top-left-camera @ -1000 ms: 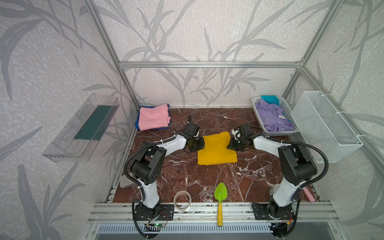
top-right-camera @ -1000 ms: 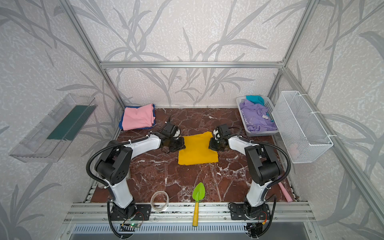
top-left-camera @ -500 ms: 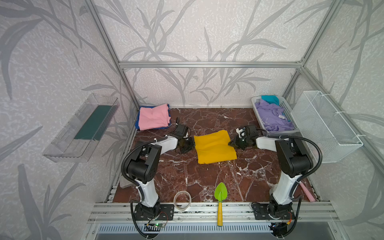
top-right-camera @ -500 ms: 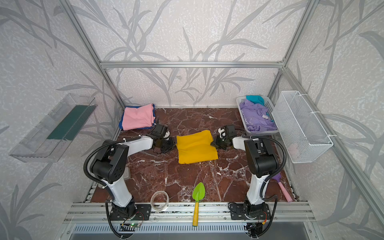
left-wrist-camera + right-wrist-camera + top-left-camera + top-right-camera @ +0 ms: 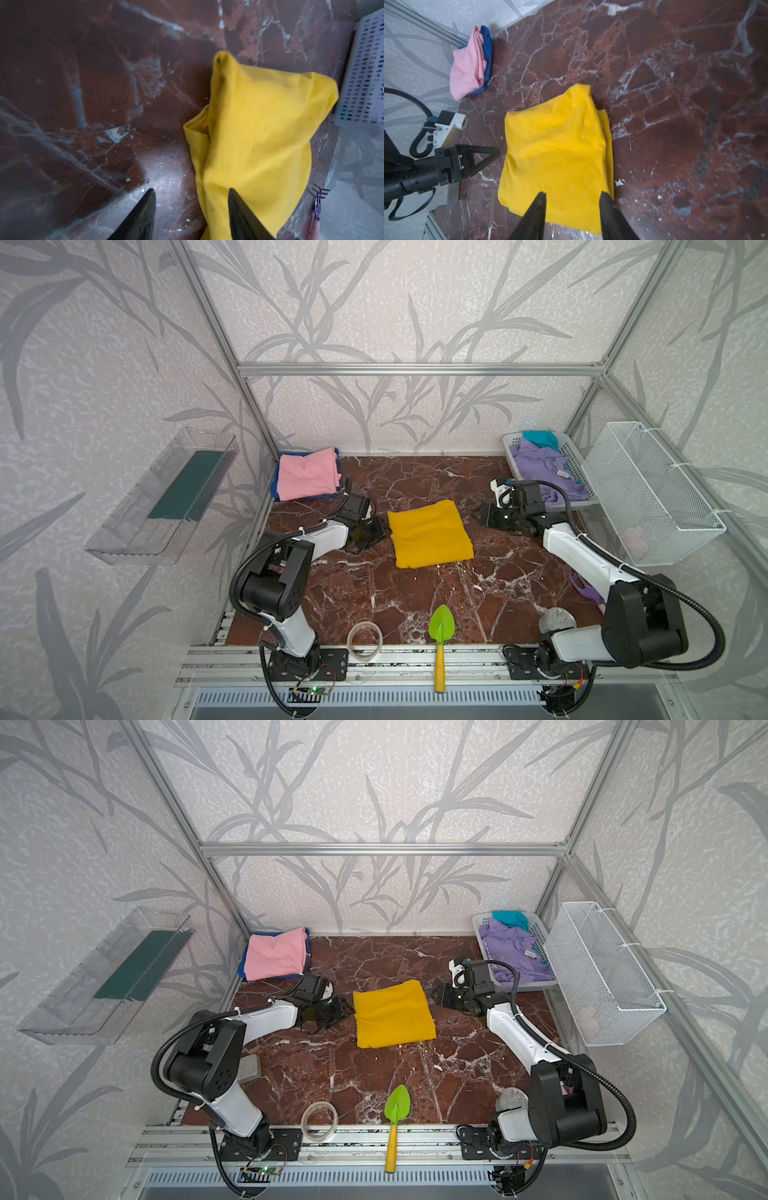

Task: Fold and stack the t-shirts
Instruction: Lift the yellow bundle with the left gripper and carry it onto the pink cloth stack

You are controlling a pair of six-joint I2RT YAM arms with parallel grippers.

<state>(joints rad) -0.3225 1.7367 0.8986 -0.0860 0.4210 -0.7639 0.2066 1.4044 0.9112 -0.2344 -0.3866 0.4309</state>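
A folded mustard-yellow t-shirt (image 5: 430, 533) lies on the marble counter (image 5: 415, 601) between the left tool (image 5: 191, 190) and right tool (image 5: 573, 192), both with jaws apart, apparently clear of the cloth.

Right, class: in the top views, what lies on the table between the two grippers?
The folded yellow t-shirt lies between the left gripper and the right gripper, as both top views show.
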